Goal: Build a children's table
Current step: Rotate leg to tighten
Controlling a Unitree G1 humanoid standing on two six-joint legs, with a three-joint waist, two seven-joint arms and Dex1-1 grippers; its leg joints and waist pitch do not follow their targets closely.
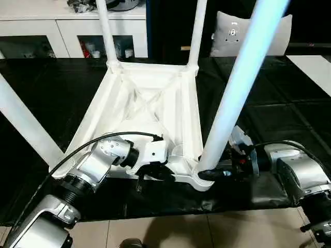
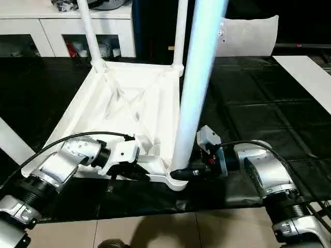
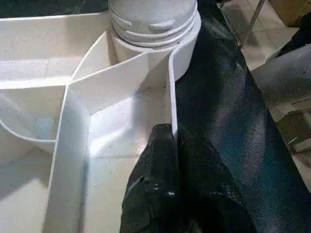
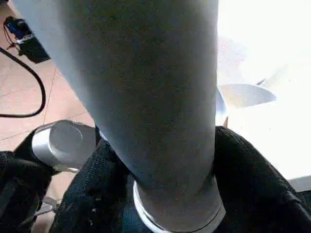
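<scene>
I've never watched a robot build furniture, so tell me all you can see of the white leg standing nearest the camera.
The nearest leg is a long, smooth white tube, plastic by its look, seeming narrower toward its base. It stands in the round corner socket of the upside-down table top and leans a little. Ridged rings circle its base. The right pincer has its black fingers on either side of the base, touching it. The left pincer pinches the top's rim beside it.
</scene>
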